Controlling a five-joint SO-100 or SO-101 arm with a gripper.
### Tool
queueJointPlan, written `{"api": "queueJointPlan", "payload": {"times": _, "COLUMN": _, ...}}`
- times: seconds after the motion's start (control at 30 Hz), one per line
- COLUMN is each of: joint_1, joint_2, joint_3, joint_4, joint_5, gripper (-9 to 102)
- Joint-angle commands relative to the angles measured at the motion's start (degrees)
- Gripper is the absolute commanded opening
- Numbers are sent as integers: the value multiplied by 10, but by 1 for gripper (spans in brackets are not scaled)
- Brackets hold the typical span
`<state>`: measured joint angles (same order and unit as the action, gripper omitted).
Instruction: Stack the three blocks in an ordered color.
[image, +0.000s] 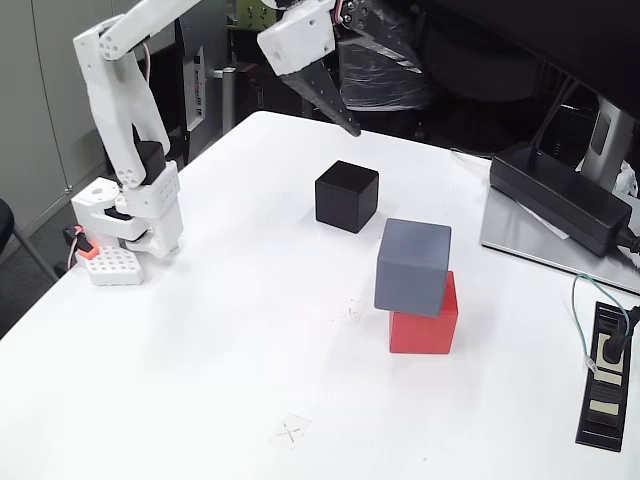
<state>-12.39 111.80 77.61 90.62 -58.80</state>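
1. Jaws appear open with nothing between them: the white arm's dark-fingered gripper hangs in the air above the far edge of the white table, fingers spread apart.
2. Nearest the front edge: faint pencil cross on the surface.
3. Right of centre: plain matte red cube on the table; slate grey matte cube sits on top, offset leftward and overhanging.
4. Beyond the stack, toward the far edge: matte black cube, alone, apart from both.
5. Left edge: arm base beside small white perforated block.
6. Right far corner: long black power brick.
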Motion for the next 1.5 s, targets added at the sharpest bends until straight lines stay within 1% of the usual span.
{"api": "queueJointPlan", "payload": {"times": 0.0, "joint_1": -35, "joint_2": 67, "joint_3": 70, "joint_4": 1, "joint_5": -29, "gripper": 40}}
{"api": "queueJointPlan", "payload": {"times": 0.23, "joint_1": -143, "joint_2": 112, "joint_3": 203, "joint_4": 1, "joint_5": -22, "gripper": 40}}
{"api": "queueJointPlan", "payload": {"times": 0.33, "joint_1": -178, "joint_2": 110, "joint_3": 232, "joint_4": -2, "joint_5": 4, "gripper": 40}}
{"api": "queueJointPlan", "payload": {"times": 0.57, "joint_1": -302, "joint_2": 109, "joint_3": 276, "joint_4": -3, "joint_5": 62, "gripper": 40}}
{"api": "queueJointPlan", "payload": {"times": 0.67, "joint_1": -330, "joint_2": 101, "joint_3": 286, "joint_4": -19, "joint_5": 87, "gripper": 40}}
{"api": "queueJointPlan", "payload": {"times": 0.8, "joint_1": -333, "joint_2": 66, "joint_3": 298, "joint_4": -72, "joint_5": 114, "gripper": 40}}
{"api": "queueJointPlan", "payload": {"times": 0.93, "joint_1": -333, "joint_2": 12, "joint_3": 305, "joint_4": -106, "joint_5": 125, "gripper": 40}}
{"api": "queueJointPlan", "payload": {"times": 1.13, "joint_1": -333, "joint_2": -51, "joint_3": 301, "joint_4": -132, "joint_5": 127, "gripper": 40}}
{"api": "queueJointPlan", "payload": {"times": 1.47, "joint_1": -330, "joint_2": -86, "joint_3": 301, "joint_4": -164, "joint_5": 127, "gripper": 40}}
